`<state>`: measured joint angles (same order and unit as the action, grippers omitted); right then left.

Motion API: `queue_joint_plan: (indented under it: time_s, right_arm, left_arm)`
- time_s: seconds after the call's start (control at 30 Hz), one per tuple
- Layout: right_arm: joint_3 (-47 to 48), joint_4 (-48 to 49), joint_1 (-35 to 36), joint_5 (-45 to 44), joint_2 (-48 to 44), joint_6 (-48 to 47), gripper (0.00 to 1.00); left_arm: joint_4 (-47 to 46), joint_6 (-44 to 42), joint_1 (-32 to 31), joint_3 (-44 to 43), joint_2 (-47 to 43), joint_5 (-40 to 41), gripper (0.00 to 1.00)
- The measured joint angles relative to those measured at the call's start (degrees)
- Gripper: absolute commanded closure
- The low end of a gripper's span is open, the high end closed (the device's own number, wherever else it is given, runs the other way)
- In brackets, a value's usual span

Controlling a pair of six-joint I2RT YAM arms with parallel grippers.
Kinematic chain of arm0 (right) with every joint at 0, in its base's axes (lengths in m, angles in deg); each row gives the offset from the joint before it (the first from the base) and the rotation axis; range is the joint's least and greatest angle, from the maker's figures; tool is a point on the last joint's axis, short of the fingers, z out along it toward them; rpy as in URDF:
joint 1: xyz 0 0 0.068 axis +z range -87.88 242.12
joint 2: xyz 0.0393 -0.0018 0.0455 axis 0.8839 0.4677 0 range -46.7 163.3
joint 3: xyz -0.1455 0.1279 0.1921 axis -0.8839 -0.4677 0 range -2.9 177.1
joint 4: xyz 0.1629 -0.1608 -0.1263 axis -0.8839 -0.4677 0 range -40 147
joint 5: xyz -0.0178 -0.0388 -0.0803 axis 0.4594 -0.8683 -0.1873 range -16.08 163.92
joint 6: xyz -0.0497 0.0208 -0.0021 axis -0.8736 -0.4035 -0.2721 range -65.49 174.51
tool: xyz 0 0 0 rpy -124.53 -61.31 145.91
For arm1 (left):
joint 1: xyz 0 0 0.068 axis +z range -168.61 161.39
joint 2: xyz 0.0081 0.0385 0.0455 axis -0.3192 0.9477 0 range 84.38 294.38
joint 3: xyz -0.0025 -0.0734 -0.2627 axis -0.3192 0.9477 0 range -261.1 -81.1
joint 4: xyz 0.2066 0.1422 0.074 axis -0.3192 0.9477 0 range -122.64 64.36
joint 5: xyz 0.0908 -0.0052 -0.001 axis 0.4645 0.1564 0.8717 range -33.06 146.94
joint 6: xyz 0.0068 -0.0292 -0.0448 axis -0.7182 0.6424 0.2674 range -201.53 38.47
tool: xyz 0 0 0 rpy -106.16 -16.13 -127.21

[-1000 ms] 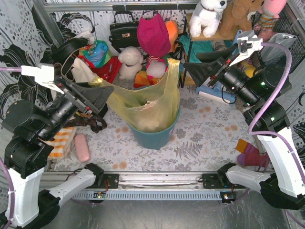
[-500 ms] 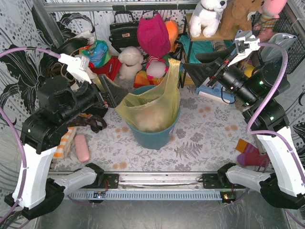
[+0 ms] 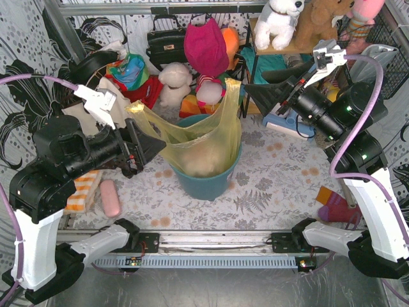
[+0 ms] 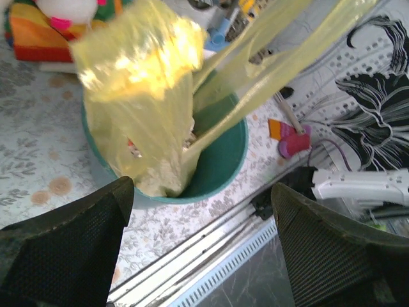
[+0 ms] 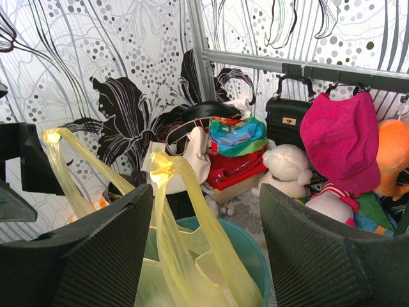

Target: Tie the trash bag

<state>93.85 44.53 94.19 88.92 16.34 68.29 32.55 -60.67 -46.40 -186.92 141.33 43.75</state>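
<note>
Left pincer (image 4: 202, 185) near filmy trash bag (image 4: 140, 115)

Top external view: looks steeply down from high behind the rail (image 3: 211, 246), which runs along the bottom of the frame, with the patterned wall (image 3: 19, 38) at the top. Stands far enough back to take in the teal bin (image 3: 204, 182) at centre.

Left wrist view: peers down and back toward that same rail at the lower right, close over the bin and the trash bag (image 4: 144, 96), with the left gripper (image 4: 203, 185) filling both lower corners.

Right wrist view: faces nearly level toward the wall, with the black handbag (image 5: 291, 118) and pink hat (image 5: 342, 141) at upper right, and the right gripper (image 5: 206, 188) large in the lower corners.

Shares bin and bag across all three views; shares wall, handbag and hat between the top and right wrist views.
</note>
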Motion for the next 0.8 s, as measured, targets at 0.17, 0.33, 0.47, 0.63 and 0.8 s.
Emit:
queue_joint_plan:
  time_s: [0.17, 0.33, 0.47, 0.63, 0.8]
  right_arm:
    - [0.00, 0.00, 0.00, 0.00, 0.00, 0.04, 0.32]
    - [-0.48, 0.66, 0.00, 0.22, -0.17, -0.26, 0.27]
    - [-5.20, 3.58, 0.00, 1.33, -2.25, -1.90, 0.27]
    - [-6.45, 4.66, 0.00, 1.70, -2.40, -2.97, 0.29]
    - [-6.45, 5.22, 0.00, 1.73, -2.12, -2.97, 0.34]
  left_arm:
    - [-0.68, 0.11, -0.59, 4.42, -1.62, -7.15, 0.06]
    - [-8.61, 2.82, -0.74, 11.82, -4.24, -16.09, 0.05]
    - [-17.33, 6.45, -0.74, 14.99, -5.05, -17.59, 0.05]
    - [-29.99, 12.39, -0.74, 18.40, -4.33, -18.03, 0.10]
    - [-40.52, 17.29, -1.03, 21.29, -2.82, -18.99, 0.12]
